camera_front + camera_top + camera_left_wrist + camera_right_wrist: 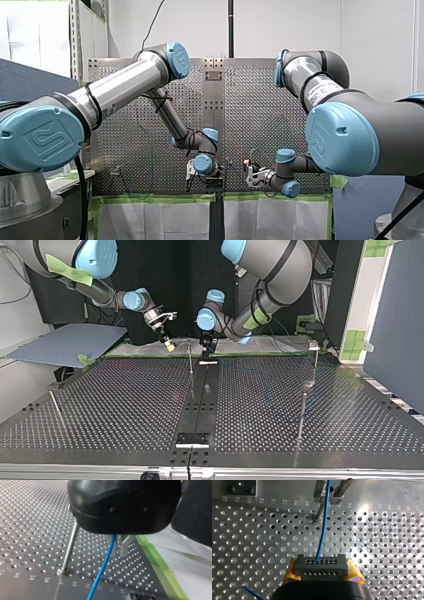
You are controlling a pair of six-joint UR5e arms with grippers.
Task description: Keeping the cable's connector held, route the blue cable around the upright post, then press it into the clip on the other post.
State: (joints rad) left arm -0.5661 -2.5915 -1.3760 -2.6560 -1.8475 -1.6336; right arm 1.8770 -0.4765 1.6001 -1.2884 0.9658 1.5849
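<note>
Two grippers share one line: my right gripper (322, 568) clamps the grey connector (321, 563), and the blue cable (322, 532) runs straight ahead to my left gripper (329, 495), whose hold cannot be told; the upright post (318, 515) stands just beside it at that far end.

Through the left wrist camera, the black housing of the left gripper (119, 554) hides the post's (71, 546) top and the blue cable's (103, 565) upper run. Its lower end is cut off. Near three o'clock in the top view, the clip (313, 345) is too small to make out. In the right wrist view, the connector (320, 566) sits between the right gripper's (320, 568) yellow pads (290, 571).
</note>
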